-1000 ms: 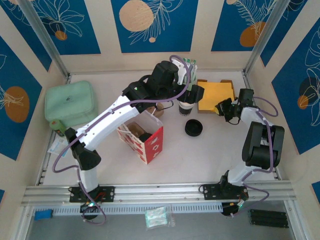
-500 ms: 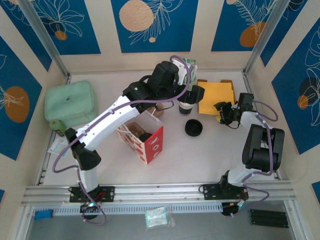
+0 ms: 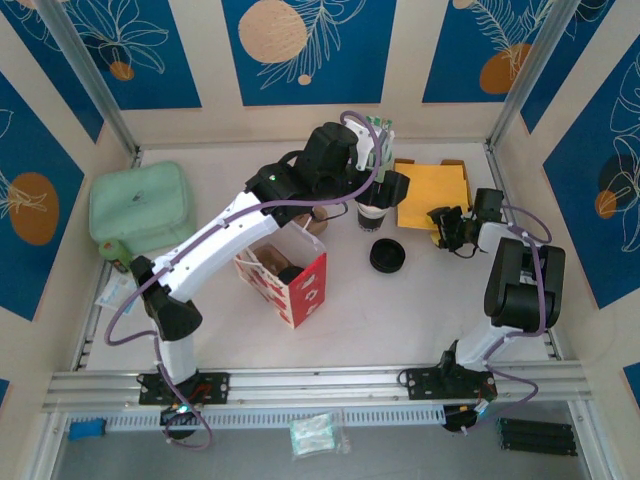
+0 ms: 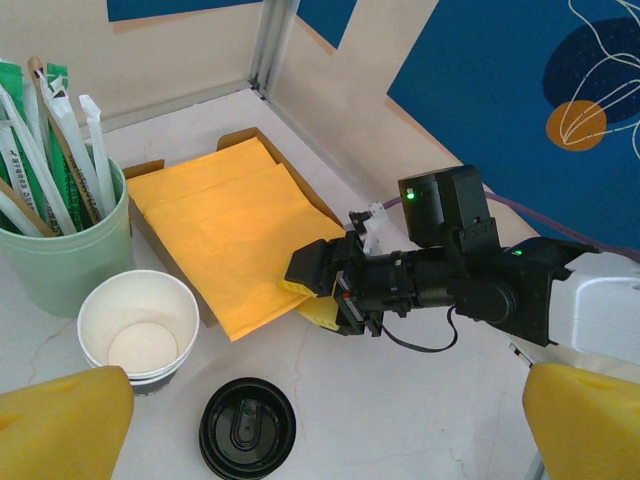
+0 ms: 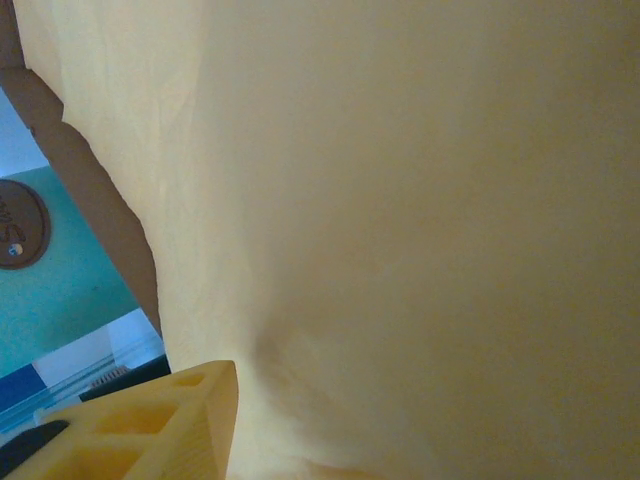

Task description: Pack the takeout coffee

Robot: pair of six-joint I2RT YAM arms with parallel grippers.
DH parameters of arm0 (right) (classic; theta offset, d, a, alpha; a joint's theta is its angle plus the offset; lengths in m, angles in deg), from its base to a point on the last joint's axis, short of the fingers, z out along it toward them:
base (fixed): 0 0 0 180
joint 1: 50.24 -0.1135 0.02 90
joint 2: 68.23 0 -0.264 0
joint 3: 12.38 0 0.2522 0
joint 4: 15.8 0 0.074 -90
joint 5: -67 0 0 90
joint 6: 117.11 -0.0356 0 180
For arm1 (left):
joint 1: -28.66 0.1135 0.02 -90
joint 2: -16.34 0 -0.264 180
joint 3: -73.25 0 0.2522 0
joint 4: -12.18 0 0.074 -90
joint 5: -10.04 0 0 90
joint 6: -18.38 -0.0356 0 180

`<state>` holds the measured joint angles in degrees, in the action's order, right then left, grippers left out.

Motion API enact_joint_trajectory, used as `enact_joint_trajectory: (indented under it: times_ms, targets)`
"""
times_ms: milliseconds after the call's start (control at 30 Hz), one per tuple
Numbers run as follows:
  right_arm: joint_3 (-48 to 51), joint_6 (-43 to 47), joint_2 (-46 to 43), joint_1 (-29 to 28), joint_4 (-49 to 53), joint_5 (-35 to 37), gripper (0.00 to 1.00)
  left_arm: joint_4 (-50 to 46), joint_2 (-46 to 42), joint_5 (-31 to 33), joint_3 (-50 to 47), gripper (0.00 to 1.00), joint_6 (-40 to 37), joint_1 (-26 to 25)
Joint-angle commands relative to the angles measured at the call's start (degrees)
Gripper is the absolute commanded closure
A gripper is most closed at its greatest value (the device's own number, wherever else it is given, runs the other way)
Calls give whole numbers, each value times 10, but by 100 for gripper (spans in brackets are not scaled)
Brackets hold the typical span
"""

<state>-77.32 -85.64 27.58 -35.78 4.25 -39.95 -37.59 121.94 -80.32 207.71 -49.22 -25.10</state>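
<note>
Inside the open top of the red-and-white bag [image 3: 300, 290], a round black lid shows against a brown interior. This appears to be the takeout coffee [image 3: 290, 272], though the cup wall is hidden.

Beyond and to the right of the bag, the left gripper [image 4: 325, 425] hangs with its jaws spread fully wide and holds nothing. Below it stand a lidless white cup [image 4: 138, 320], a loose black lid [image 4: 247, 428] and a green tub [image 4: 60, 255] of wrapped straws.

Further right of the bag, yellow envelopes [image 4: 225, 225] lie in a shallow cardboard tray [image 4: 150, 168]. The right gripper [image 4: 318, 292] sits at their near right corner, one jaw above the paper and one below. Whether the jaws pinch the paper cannot be determined.

Well left of the bag lies a green pouch [image 3: 140, 205].
</note>
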Motion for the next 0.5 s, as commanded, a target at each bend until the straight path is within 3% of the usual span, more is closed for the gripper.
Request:
enact_joint_trajectory:
  times_ms: [0,267,467]
  targets:
    - [3,-8,11,6,-17,2,55,-1,-14,1,22,0,-9,-7]
    - [-17,-6,23,9,-17,1,77,-2,-14,3,22,1,-10,-6]
    - [-15,5,-17,14,-4,2,95,-5,-15,2,23,0,-9,-7]
